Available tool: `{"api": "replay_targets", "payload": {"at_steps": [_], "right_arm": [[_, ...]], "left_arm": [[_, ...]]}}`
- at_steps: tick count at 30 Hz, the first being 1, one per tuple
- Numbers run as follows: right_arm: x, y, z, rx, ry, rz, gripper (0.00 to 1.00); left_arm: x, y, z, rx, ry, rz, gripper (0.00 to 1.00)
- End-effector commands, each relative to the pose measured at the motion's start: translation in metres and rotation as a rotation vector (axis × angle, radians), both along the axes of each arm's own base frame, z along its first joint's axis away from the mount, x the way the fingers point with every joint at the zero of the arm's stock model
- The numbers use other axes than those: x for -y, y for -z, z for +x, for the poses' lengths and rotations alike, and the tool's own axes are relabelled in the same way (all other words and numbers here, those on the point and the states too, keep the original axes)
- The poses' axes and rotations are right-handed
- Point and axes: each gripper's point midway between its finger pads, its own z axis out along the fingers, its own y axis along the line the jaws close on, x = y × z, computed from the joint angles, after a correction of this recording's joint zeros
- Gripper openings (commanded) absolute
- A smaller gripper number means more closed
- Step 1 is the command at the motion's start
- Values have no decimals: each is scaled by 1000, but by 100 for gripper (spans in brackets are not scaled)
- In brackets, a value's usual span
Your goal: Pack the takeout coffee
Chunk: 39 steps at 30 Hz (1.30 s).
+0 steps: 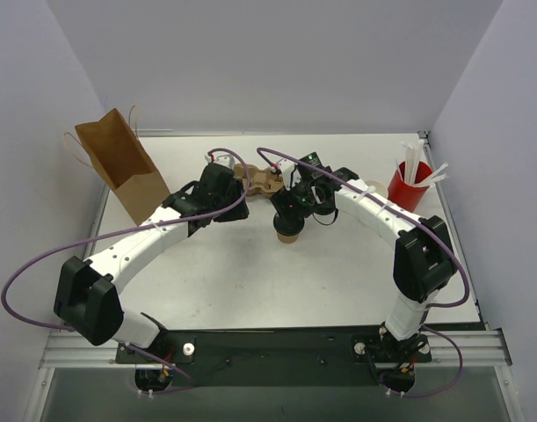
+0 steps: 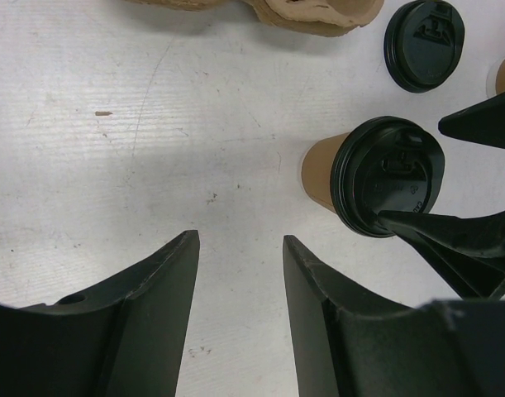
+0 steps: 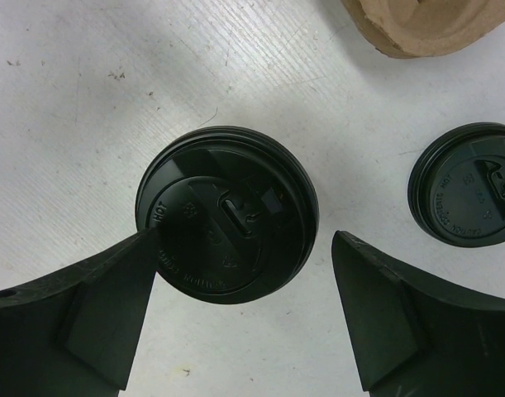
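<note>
The takeout coffee (image 1: 288, 230) is a brown paper cup with a black lid (image 3: 227, 211), standing upright mid-table. My right gripper (image 3: 244, 237) hovers above it, open. Its left finger (image 3: 111, 306) overlaps the lid's rim in the view, and its right finger (image 3: 393, 314) stands apart from the lid. In the top view the right gripper (image 1: 296, 207) is just behind the cup. My left gripper (image 2: 240, 241) is open over bare table, with the cup (image 2: 320, 169) to its right. The left gripper (image 1: 237, 195) sits left of the cup.
A loose black lid (image 3: 471, 194) lies right of the cup. A moulded cardboard carrier (image 1: 259, 180) sits behind both grippers. An open brown paper bag (image 1: 123, 163) stands at the back left. A red cup with white sticks (image 1: 409, 185) stands at the back right.
</note>
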Motion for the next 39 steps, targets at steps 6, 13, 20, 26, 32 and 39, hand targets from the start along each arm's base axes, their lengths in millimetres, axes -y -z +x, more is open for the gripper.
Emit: {"api": "replay_targets", "payload": {"at_steps": [6, 13, 20, 26, 32, 39], "right_arm": [[-9, -12, -2, 31, -15, 4, 81], [-11, -7, -6, 55, -20, -53, 81], [-8, 4, -5, 43, -3, -86, 81], [-4, 1, 1, 66, 33, -95, 81], [-4, -17, 13, 122, 81, -46, 83], [-4, -25, 14, 125, 101, -26, 84]], "left_arm": [[4, -10, 3, 35, 21, -34, 55], [5, -8, 3, 30, 26, -35, 55], [5, -6, 2, 29, 28, -37, 55], [5, -5, 1, 27, 31, -38, 55], [6, -5, 1, 27, 33, -37, 55], [6, -5, 1, 27, 34, -39, 55]]}}
